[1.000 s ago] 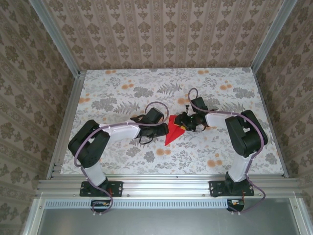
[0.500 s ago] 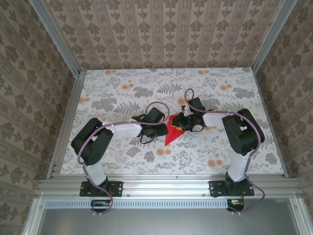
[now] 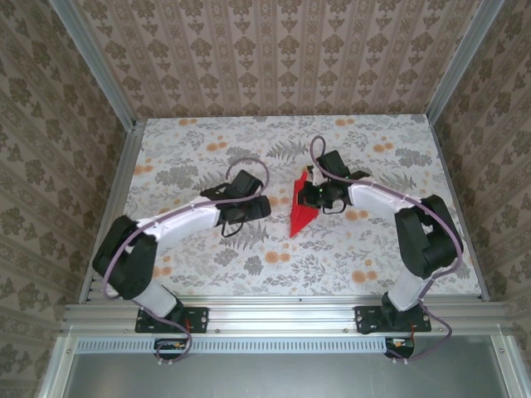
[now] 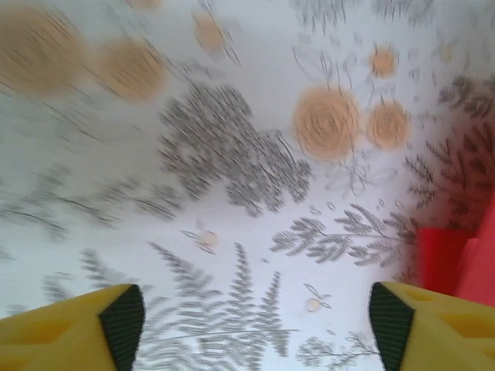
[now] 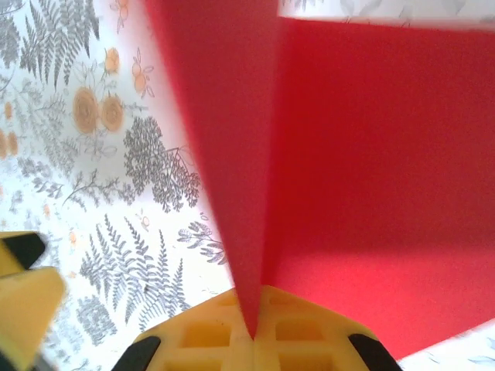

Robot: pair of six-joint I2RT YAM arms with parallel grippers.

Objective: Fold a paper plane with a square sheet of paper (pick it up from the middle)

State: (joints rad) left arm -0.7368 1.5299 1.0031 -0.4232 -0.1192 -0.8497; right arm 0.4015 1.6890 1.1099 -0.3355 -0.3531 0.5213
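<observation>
The right claw (image 3: 309, 196) is clamped tight on the paper plane (image 3: 300, 214), out in the middle of the table (image 3: 373, 240). From above, the plane is a slim bright red dart, broad end up at the claw and sharp tip pointing towards the arm bases. In the right wrist view the thin, smooth, matte red paper (image 5: 371, 178) rises in two flat panels that meet at a crisp centre crease. That crease runs straight down into the right claw (image 5: 251, 340), whose yellow ribbed fingers are pressed together on it.

The left claw (image 3: 264, 207) sits just to the left of the plane, apart from it, with a strip of table between them. Its own camera shows the left claw (image 4: 255, 325) gaping wide and holding nothing, with blocky yellow fingers (image 4: 69, 332) and dark pads at the inner faces. A sliver of the red plane (image 4: 452, 259) shows at the right edge. The table is a pale sheet printed with grey ferns and orange blossoms.

A second ago both claws crowded the paper from either side. Now the left one has let go and backed off to the left. The right one has snapped shut, and the plane sits a little farther from the arm bases.
</observation>
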